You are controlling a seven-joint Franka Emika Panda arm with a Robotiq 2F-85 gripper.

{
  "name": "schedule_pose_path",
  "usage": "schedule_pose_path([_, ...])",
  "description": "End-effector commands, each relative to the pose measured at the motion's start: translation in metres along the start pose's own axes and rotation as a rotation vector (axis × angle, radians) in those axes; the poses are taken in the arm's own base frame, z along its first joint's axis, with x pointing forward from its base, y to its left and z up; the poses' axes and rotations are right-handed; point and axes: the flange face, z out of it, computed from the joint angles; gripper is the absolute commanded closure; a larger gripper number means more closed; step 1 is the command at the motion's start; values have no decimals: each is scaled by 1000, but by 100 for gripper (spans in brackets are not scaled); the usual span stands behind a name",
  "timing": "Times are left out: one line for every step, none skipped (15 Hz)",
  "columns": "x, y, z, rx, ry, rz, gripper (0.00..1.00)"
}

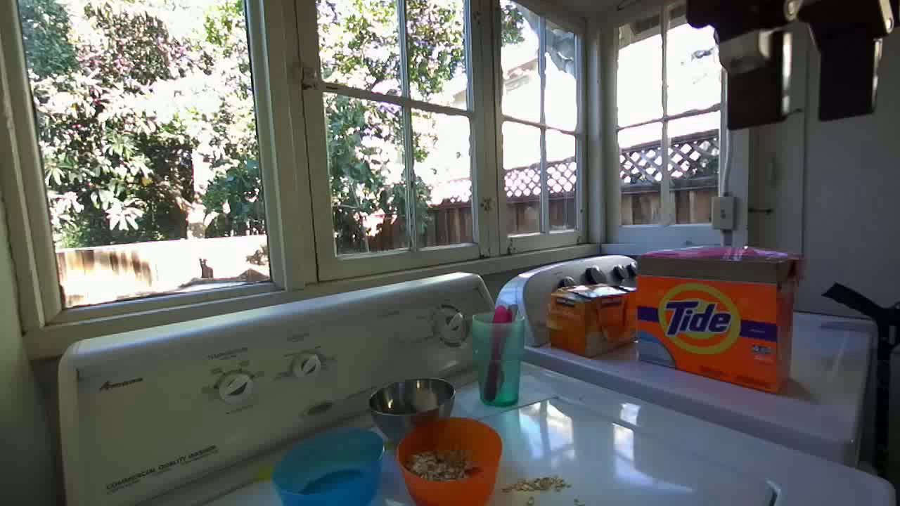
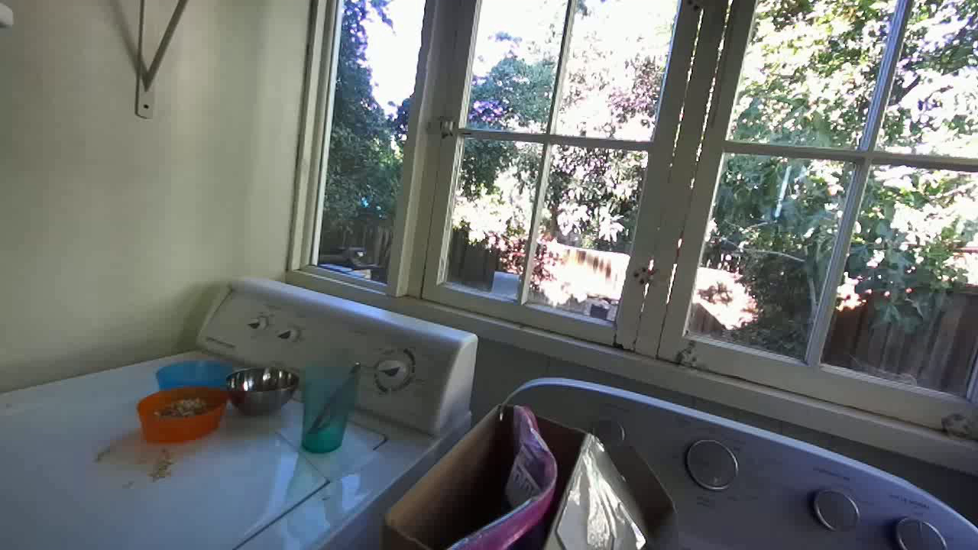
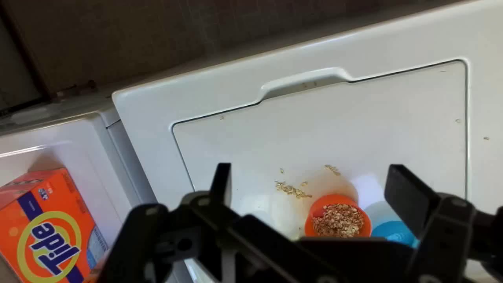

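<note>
My gripper (image 3: 310,182) stands open, its two black fingers wide apart with nothing between them. In an exterior view the gripper (image 1: 801,112) hangs high at the upper right, well above the machines. Beyond the fingers in the wrist view, an orange bowl (image 3: 320,206) of oat flakes sits on the white washer lid; the gripper body covers its lower edge. A blue bowl (image 3: 393,230) beside it is partly hidden by a finger. Both exterior views show a steel bowl (image 1: 415,404) (image 2: 262,389) and a green translucent cup (image 1: 517,365) (image 2: 328,420) holding a utensil.
Loose oats (image 3: 292,190) lie scattered on the washer lid. On the neighbouring machine stand a large orange Tide box (image 1: 710,330) and a smaller orange box (image 1: 587,320). The washer's control panel (image 1: 281,379) rises behind the bowls, below the windows.
</note>
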Motion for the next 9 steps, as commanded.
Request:
schedule_pose_path([0, 0, 0, -1, -1, 0, 0])
schedule_pose_path([0, 0, 0, -1, -1, 0, 0])
schedule_pose_path([0, 0, 0, -1, -1, 0, 0])
schedule_pose_path([0, 0, 0, -1, -1, 0, 0])
schedule_pose_path([0, 0, 0, -1, -1, 0, 0])
schedule_pose_path([0, 0, 0, -1, -1, 0, 0])
schedule_pose_path([1, 2, 1, -1, 10, 3, 0])
schedule_pose_path([3, 6, 4, -10, 12, 17, 0])
schedule_pose_path([7, 12, 8, -21, 26, 44, 0])
